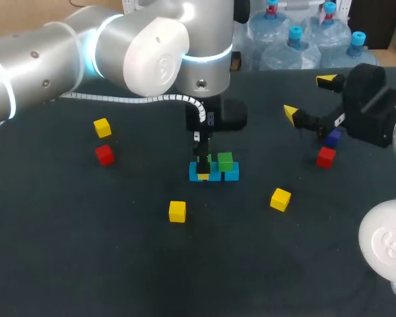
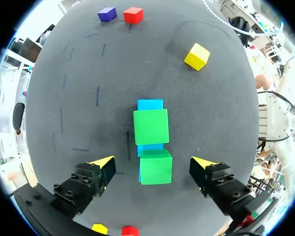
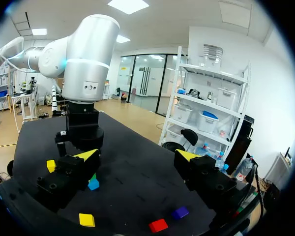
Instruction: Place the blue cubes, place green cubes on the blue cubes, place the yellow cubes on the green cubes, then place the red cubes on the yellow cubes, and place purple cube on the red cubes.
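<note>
On the dark table [image 1: 86, 251], left gripper [image 2: 155, 163] hangs spread wide over the green cubes [image 2: 151, 126], seated on the blue cubes [image 1: 214, 174] at centre, ready for yellow cubes [image 1: 177, 211] I'd say, while right gripper [image 1: 309, 96] hovers open far right near the purple cube [image 1: 332, 137].

The dark surface [image 1: 86, 264] carries a row of blue cubes [image 1: 231, 174] at its centre. Toward the left edge lie a yellow cube [image 1: 102, 127] and a red cube [image 1: 104, 154]. Toward the right edge, a second red cube [image 1: 325, 157] lies just beside a purple cube [image 1: 332, 139]. A second yellow cube [image 1: 177, 211] and a third yellow cube [image 1: 280, 199] lie nearer the front edge.
</note>
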`<state>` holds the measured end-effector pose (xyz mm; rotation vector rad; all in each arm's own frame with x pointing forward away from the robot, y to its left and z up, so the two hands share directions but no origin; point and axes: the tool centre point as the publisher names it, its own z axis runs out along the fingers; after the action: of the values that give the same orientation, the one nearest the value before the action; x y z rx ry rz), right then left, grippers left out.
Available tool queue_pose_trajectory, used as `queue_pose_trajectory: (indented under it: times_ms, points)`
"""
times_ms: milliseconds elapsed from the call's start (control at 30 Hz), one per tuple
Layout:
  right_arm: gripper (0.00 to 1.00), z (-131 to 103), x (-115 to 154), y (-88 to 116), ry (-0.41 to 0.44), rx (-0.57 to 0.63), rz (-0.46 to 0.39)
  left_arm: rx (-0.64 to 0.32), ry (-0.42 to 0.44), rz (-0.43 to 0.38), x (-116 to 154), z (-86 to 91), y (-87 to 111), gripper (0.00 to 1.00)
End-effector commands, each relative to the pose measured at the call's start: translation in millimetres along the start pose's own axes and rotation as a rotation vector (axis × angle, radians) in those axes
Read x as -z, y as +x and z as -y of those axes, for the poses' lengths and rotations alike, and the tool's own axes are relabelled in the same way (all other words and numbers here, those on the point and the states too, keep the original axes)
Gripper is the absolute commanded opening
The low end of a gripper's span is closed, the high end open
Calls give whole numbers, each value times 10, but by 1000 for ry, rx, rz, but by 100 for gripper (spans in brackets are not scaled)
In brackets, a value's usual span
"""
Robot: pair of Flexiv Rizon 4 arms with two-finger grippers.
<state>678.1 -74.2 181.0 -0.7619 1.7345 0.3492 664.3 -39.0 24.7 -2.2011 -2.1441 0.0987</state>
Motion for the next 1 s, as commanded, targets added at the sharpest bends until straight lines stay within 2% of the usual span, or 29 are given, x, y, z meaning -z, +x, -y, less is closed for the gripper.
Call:
queue_pose_trajectory:
  times_ms: [33,467,500,533,567,600,633,733,833,1000]
  points:
    - [100,3,3,2,-2,-1,1,-2,6,-3,-1,-24,-7,100]
    - [100,3,3,2,-2,-1,1,-8,8,4,-22,-52,-14,100]
    - [100,3,3,2,-2,-1,1,-6,8,6,-21,-55,-10,85]
    - [100,3,3,2,-2,-1,1,-5,9,6,-20,-58,-8,38]
    - [100,3,3,2,-2,-1,1,-5,10,7,-20,-59,-6,29]
    - [100,3,3,2,-2,-1,1,-4,10,7,-21,-62,-3,41]
    - [100,3,3,2,-2,-1,1,-3,10,8,-22,-65,1,43]
    - [100,3,3,2,-2,-1,1,0,12,9,-25,-70,9,35]
    - [100,3,3,2,-2,-1,1,2,12,10,-26,-73,14,41]
    - [100,3,3,2,-2,-1,1,3,12,13,-23,-76,19,39]
